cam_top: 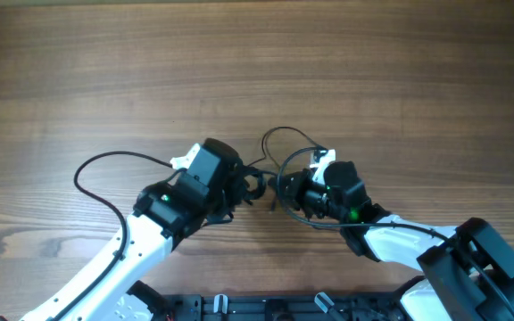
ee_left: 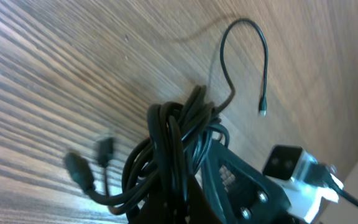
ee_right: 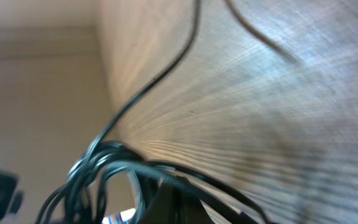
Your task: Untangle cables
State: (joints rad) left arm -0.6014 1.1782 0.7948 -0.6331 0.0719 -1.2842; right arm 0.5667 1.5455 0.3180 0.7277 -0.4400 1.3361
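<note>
The cables (cam_top: 263, 172) form a small black clump at the table's middle, between my two grippers. My left gripper (cam_top: 249, 185) is shut on the clump from the left, and in the left wrist view the bundle of cables (ee_left: 173, 134) rises out of its jaws (ee_left: 180, 200). One thin strand (ee_left: 263, 62) arcs away over the wood and ends in a small plug tip. Two more plugs (ee_left: 78, 171) hang at the left. My right gripper (cam_top: 285, 189) is at the cables (ee_right: 104, 163) from the right, not yet holding them, a strand lying across its fingers (ee_right: 188, 194).
A thin cable loop (cam_top: 286, 134) hangs above the wood just behind the grippers. The left arm's thicker black wire (cam_top: 96, 171) curves out over the table at the left. A dark rail (cam_top: 266, 308) runs along the near edge. The table (cam_top: 257, 62) is brown wood.
</note>
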